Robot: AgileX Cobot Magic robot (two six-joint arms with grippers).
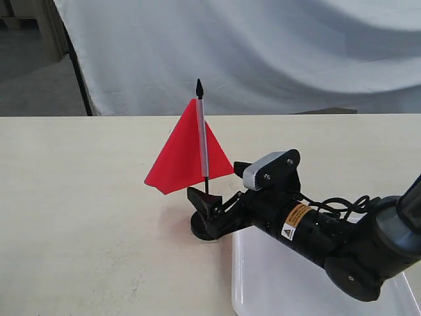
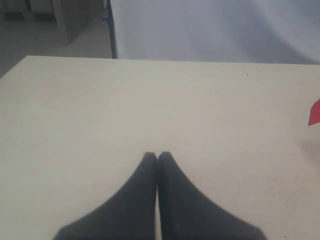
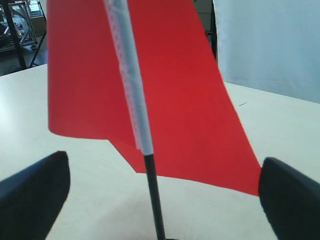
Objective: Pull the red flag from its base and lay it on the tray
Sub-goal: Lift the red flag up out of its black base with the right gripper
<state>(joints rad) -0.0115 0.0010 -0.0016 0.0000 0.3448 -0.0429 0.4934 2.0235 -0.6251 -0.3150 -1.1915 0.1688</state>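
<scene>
The red flag [image 1: 184, 155] stands upright on its thin black pole [image 1: 206, 184], which is planted in the round black base [image 1: 199, 230] near the table's middle. My right gripper [image 1: 220, 184] is open and low, with one finger on each side of the pole just above the base and neither touching it. In the right wrist view the flag [image 3: 170, 90] fills the top, the pole [image 3: 152, 195] runs down between the two fingers [image 3: 35, 195], and the gripper [image 3: 162, 170] holds nothing. The white tray [image 1: 263, 276] lies just right of the base, under my right arm. My left gripper [image 2: 157, 156] is shut and empty over bare table.
The pale wooden table [image 1: 79, 197] stretches wide to the left. A white cloth backdrop [image 1: 263, 52] hangs behind the far edge. A red corner of the flag [image 2: 315, 112] shows at the edge of the left wrist view.
</scene>
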